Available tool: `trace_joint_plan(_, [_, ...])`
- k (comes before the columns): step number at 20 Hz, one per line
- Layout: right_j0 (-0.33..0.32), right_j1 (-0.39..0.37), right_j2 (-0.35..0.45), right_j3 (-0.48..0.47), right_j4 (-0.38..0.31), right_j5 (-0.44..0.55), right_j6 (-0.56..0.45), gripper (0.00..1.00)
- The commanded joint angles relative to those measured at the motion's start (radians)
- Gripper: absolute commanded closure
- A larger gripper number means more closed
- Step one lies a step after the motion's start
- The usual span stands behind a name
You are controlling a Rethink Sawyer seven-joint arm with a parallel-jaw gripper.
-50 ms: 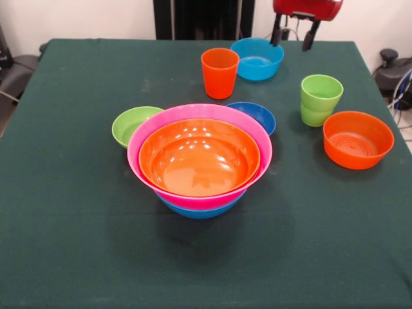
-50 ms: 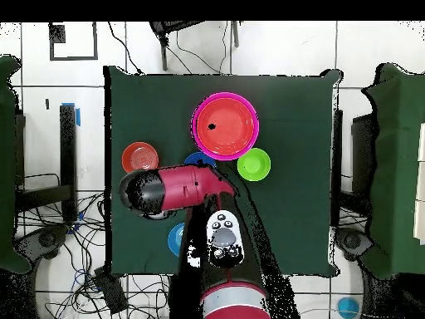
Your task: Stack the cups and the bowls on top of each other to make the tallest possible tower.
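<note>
While my claw [image 1: 293, 37] hangs open and empty, fingers spread, just beside the light blue bowl [image 1: 257, 58], the tower [image 1: 199, 158] sits well away from it at mid-table [image 1: 71, 244]: an orange bowl nested in a pink bowl, over a blue bowl whose lower side alone shows. Nothing lies in the orange bowl. Near the claw stand an orange cup [image 1: 219, 72], empty, and two lime green cups [image 1: 320, 99], one nested in the other. A small orange bowl [image 1: 358, 139] lies beyond those, empty. Touching the tower: a lime green bowl [image 1: 133, 124] and a dark blue bowl [image 1: 255, 115]. Overhead, my arm [image 2: 170, 188] hides the cups; the front view shows them.
</note>
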Motion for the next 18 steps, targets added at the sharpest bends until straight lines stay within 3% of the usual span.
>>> trace_joint_plan(1, [-0.023, 0.052, 0.039, -0.071, 0.013, 0.073, 0.027, 0.0])
trace_joint_plan(18, [-0.051, 0.098, 0.148, -0.065, 0.07, -0.037, -0.01, 0.0])
